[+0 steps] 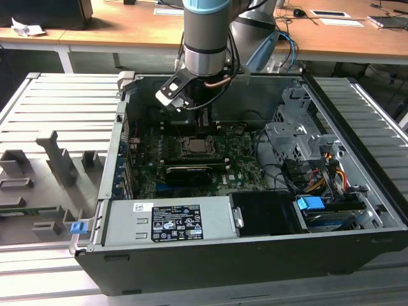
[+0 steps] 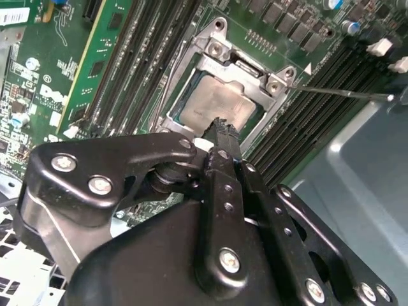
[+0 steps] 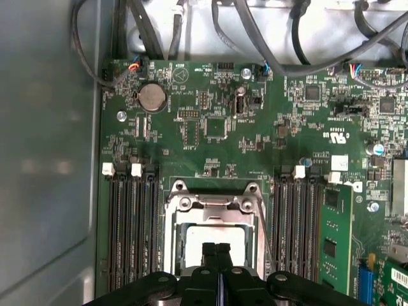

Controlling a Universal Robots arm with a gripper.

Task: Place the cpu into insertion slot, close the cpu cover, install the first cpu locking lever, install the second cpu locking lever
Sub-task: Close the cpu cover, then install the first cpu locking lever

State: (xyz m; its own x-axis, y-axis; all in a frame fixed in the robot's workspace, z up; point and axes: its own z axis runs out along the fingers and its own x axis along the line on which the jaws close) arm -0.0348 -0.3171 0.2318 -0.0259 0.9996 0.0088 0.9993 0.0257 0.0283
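While its fingers are pressed together on nothing, the tool (image 3: 215, 250) hangs tip-down directly over the cpu (image 3: 194, 239). Cpu: seated in the insertion slot (image 3: 179, 248), silver top showing through the window of the cpu cover (image 3: 213, 205), which lies flat over it. Flanking, both sides: black memory slots (image 3: 131, 223) on the green motherboard (image 3: 210, 137). Enclosure: open computer case (image 1: 255, 268) on the grey slatted table (image 1: 57, 102).

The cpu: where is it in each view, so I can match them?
Exterior view: cpu on the motherboard, under the tool.
Second wrist view: silver square just beyond the tool's tip.
First wrist view: silver square partly behind the tool.
Shared landmark: cpu cover framing it.
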